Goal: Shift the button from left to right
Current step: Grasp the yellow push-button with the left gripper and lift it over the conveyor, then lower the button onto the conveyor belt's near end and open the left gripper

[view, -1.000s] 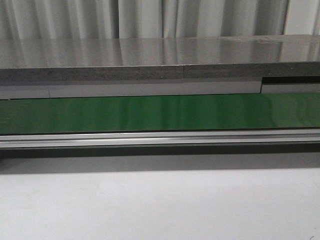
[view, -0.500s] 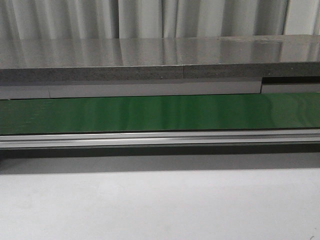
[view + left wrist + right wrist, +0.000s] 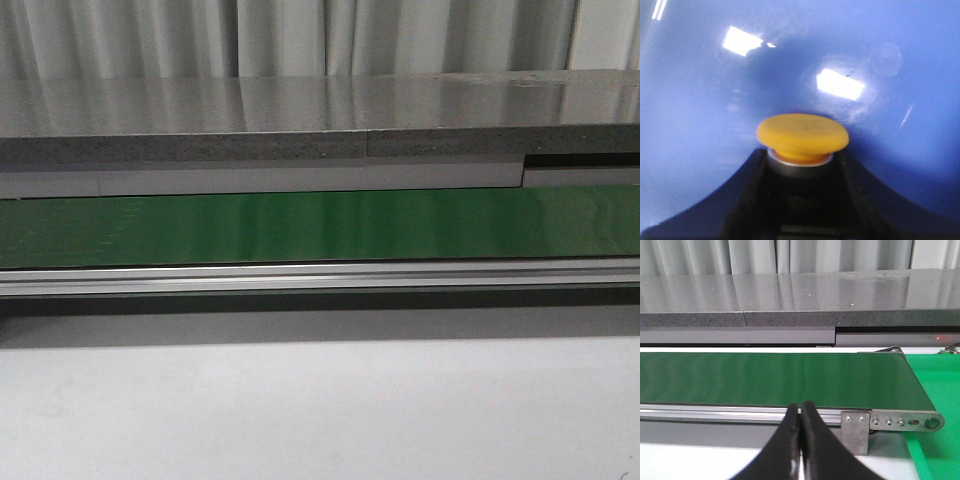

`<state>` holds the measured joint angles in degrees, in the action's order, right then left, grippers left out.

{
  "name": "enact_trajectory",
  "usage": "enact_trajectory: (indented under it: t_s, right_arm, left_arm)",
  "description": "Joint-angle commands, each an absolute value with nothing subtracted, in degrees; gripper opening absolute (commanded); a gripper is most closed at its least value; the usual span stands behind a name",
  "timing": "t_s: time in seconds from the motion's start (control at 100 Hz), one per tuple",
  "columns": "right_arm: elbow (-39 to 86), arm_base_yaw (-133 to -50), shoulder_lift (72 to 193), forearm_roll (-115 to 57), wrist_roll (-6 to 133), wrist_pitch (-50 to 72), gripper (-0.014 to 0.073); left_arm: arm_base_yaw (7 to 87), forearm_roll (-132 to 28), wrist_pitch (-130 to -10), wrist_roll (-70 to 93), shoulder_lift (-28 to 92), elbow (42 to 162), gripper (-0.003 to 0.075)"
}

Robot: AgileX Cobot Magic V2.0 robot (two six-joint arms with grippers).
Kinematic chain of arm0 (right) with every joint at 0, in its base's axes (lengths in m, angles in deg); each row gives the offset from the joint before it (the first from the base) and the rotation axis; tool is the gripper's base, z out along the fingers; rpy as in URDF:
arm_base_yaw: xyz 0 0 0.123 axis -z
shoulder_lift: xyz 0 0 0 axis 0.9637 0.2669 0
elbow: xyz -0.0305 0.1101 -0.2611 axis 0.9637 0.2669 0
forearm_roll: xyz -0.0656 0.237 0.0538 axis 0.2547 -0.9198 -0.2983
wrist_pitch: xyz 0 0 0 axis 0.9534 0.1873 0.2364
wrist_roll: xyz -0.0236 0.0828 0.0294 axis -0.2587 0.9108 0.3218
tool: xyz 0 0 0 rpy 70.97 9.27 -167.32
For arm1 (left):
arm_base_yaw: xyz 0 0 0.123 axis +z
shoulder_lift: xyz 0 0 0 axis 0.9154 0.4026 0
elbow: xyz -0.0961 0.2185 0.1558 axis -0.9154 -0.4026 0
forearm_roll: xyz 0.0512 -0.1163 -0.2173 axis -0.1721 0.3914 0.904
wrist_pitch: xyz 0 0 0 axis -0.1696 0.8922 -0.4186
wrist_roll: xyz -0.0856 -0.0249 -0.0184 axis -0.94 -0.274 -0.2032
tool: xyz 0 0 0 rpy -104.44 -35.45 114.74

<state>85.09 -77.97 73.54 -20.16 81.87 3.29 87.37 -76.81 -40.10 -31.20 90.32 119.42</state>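
Observation:
In the left wrist view my left gripper point(image 3: 801, 172) is shut on the button point(image 3: 802, 135). Its round yellow-orange head sticks out past the fingertips, and its silver collar and dark body sit between the two black fingers point(image 3: 747, 195). A glossy blue surface point(image 3: 700, 90) with bright light reflections fills the view behind it. In the right wrist view my right gripper point(image 3: 800, 412) is shut and empty, its tips pressed together in front of the green conveyor belt point(image 3: 770, 377). Neither gripper nor the button shows in the front view.
The green belt point(image 3: 320, 225) runs across the front view with an aluminium rail point(image 3: 320, 277) along its near edge and a grey stone shelf point(image 3: 300, 115) behind. White table point(image 3: 320, 410) lies in front. A metal end bracket point(image 3: 855, 432) and green mat point(image 3: 935, 390) lie at the belt's right end.

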Motion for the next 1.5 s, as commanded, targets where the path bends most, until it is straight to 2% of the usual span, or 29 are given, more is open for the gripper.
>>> enact_trajectory:
  t_s: [0.0, 0.24, 0.47, 0.69, 0.94, 1.26, 1.37, 1.49]
  right_arm:
    - [84.1, -77.9, 72.5, -19.7, 81.9, -1.5, -0.0067]
    - [84.1, -77.9, 72.5, -19.7, 81.9, -1.5, -0.0067]
    - [84.1, -77.9, 72.5, -19.7, 81.9, -1.5, -0.0067]
    - [84.1, -77.9, 72.5, -19.7, 81.9, -1.5, -0.0067]
    - [84.1, -77.9, 72.5, -19.7, 81.9, -1.5, -0.0067]
    - [84.1, -77.9, 72.5, -19.7, 81.9, -1.5, -0.0067]
    - [84.1, -77.9, 72.5, -19.7, 81.9, -1.5, -0.0067]
    - [84.1, -77.9, 72.5, -19.7, 81.9, -1.5, -0.0067]
  left_arm:
    - [87.4, -76.0, -39.9, -30.4, 85.9, 120.7, -0.0006]
    - [87.4, -76.0, -38.7, -30.0, 80.4, 123.0, -0.0020]
    - [86.7, -70.2, -31.8, -23.5, 78.1, 127.6, -0.0020]
    - [81.5, -67.2, -29.9, -19.5, 78.1, 129.1, -0.0020]
    - [75.4, -71.4, -30.6, -18.1, 78.3, 129.1, -0.0020]
    - [75.0, -71.1, -29.2, -18.6, 78.9, 129.1, -0.0019]
    - [75.0, -70.6, -28.6, -18.6, 78.9, 129.1, 0.0034]
    - [75.0, -70.6, -27.8, -18.6, 78.9, 129.1, 0.0176]
